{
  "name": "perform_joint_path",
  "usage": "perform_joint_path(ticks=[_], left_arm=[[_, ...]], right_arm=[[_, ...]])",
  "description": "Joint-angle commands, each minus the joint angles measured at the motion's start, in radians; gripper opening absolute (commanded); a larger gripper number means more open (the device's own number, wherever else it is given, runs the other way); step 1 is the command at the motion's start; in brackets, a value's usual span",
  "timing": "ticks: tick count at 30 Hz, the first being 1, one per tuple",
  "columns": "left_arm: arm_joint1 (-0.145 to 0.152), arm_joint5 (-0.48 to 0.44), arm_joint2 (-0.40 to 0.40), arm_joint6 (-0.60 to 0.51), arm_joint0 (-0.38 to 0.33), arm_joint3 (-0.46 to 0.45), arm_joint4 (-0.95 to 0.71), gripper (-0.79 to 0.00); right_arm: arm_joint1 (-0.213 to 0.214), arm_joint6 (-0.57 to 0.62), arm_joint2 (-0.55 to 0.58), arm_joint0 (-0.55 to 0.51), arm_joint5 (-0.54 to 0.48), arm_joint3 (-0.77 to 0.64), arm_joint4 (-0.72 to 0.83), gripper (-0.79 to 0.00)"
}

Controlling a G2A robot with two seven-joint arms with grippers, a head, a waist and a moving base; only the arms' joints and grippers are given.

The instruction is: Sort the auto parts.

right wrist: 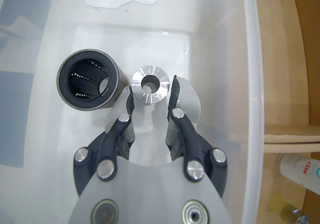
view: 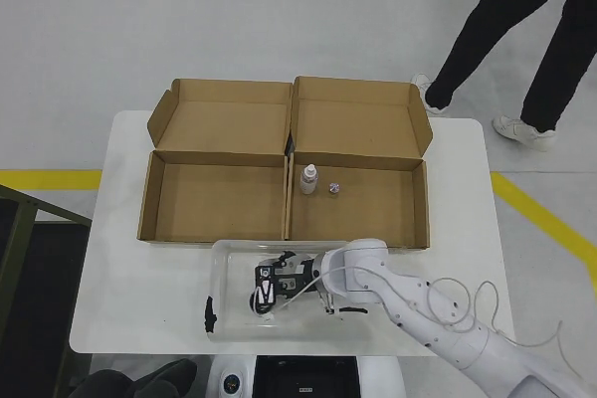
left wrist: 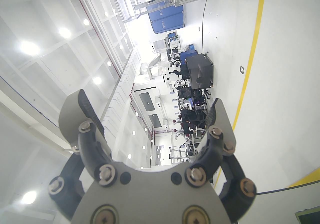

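Top view: right arm enters from the near right corner of the table. The forearm runs leftward across the front edge. The wrist is bent so that the right gripper sits inside the clear plastic bin, toward its left half. The bin stands at the front of the table, just before two open cardboard boxes set side by side, the left box and the right box.

Right wrist view: right gripper points at a slant down at the bin floor. Its two black pads stand on opposite sides of an upright silver bushing but the gripper is not yet clamped on it. The bushing's bored top face looks toward the camera. A black linear bearing stands just beside the bushing, on the outer side of one finger, with its open end up.

Sorted so far: a small white bottle and a small round part stand near each other in the right box, close to the wall shared with the left box.

Left wrist view: left gripper is tilted up and away from the table, toward the hall ceiling and far floor. Its fingers are spread wide apart and hold nothing.
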Motion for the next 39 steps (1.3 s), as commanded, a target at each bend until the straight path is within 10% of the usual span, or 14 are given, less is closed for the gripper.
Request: perform_joint_path(ticks=[1, 15, 20, 39], left_arm=[[0.0, 0.0, 0.0, 0.0, 0.0, 0.0, 0.0, 0.0], [0.0, 0.0, 0.0, 0.0, 0.0, 0.0, 0.0, 0.0], [0.0, 0.0, 0.0, 0.0, 0.0, 0.0, 0.0, 0.0], [0.0, 0.0, 0.0, 0.0, 0.0, 0.0, 0.0, 0.0]], right_arm=[[-0.008, -0.004, -0.009, 0.01, 0.001, 0.014, 0.002, -0.486], [-0.059, -0.02, -0.063, 0.071, -0.01, 0.107, 0.014, -0.483], [-0.069, -0.016, -0.069, 0.077, -0.017, 0.12, 0.019, -0.785], [-0.047, -0.034, 0.03, 0.022, -0.053, -0.055, 0.033, -0.785]])
